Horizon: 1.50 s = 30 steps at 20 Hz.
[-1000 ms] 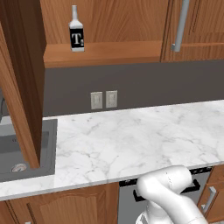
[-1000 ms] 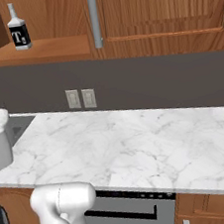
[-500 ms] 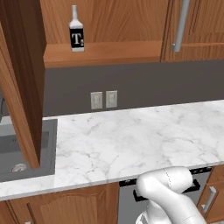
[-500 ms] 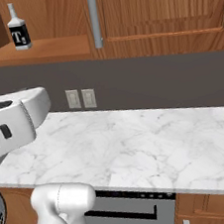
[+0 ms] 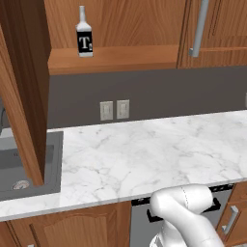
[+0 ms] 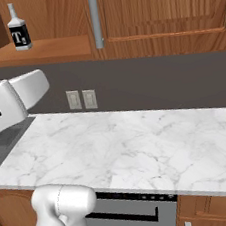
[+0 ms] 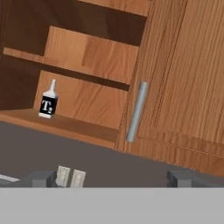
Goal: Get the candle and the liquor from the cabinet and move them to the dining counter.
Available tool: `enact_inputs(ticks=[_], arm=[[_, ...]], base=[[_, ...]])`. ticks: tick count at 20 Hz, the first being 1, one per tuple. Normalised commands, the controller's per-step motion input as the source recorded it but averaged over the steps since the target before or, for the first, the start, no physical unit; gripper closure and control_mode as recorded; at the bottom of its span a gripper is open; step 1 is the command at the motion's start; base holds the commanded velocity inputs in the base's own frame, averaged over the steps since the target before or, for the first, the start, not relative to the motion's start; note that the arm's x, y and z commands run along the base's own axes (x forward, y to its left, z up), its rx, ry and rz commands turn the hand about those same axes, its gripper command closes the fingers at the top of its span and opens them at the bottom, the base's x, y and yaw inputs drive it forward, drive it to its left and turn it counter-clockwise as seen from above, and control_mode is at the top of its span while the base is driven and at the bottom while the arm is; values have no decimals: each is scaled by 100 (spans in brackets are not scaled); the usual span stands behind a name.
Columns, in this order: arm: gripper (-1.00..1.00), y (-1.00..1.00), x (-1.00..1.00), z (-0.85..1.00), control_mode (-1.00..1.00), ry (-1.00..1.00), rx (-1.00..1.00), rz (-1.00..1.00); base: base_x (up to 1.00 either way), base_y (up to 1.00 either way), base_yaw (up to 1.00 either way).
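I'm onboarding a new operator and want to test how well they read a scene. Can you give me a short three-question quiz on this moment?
1. True or false: the liquor stands upright on the bottom shelf of the open cabinet.
2. Multiple choice: what is set in the dark wall below the cabinet? A) a window B) two wall plates C) a clock
3. Fill in: the gripper is ___, with nothing between its fingertips.

Key: 1 true; 2 B; 3 open.
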Motion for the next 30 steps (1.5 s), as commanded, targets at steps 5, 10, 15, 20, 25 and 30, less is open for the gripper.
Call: enact_inputs(ticks=[5, 10, 15, 20, 25, 30], arm=[[-100, 0, 54, 0, -100, -4, 3, 0], [-100, -3, 56, 0, -100, -1, 12, -1], [-100, -25, 50, 0, -100, 0, 23, 0], [-100, -20, 42, 0, -100, -2, 11, -4], [-100, 0, 8, 0, -100, -18, 0, 0], [-100, 0, 16, 0, -100, -22, 0, 0]], base=[[0, 0, 0], [0, 0, 0], [0, 0, 0], [0, 0, 0], [0, 0, 0], [0, 0, 0]])
